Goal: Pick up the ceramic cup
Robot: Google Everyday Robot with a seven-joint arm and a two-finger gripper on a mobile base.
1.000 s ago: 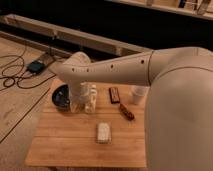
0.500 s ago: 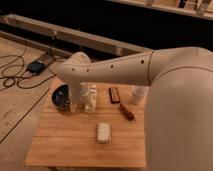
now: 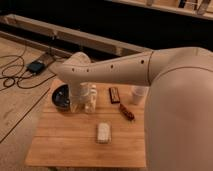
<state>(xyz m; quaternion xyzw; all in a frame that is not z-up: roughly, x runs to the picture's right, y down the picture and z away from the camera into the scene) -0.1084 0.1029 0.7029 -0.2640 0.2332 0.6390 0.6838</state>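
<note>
One bulky white robot arm (image 3: 125, 72) filled the right of the view and reached left across a square table of pale wooden slats (image 3: 75, 155). On the floor to the left lay dark cables (image 3: 15, 75).

At the table's far left corner sat a dark round bowl (image 3: 59, 96). Just beside it stood a pale bottle (image 3: 91, 100), and the gripper (image 3: 77, 102) hung down from the arm's bend between bowl and bottle, well above the tabletop. Whether it was open or closed could not be told, and nothing could be seen in its hold.

The small plain white ceramic cup (image 3: 138, 94) stood upright near the far right edge, well apart from the gripper and partly behind the arm. Smaller items lay between: a dark flat bar (image 3: 115, 94), a reddish-brown packet (image 3: 127, 111) and a white rectangular packet (image 3: 103, 132).

Nothing had shifted against half a second earlier; the arm seemed paused, so the reach towards the cup looked not yet begun.
</note>
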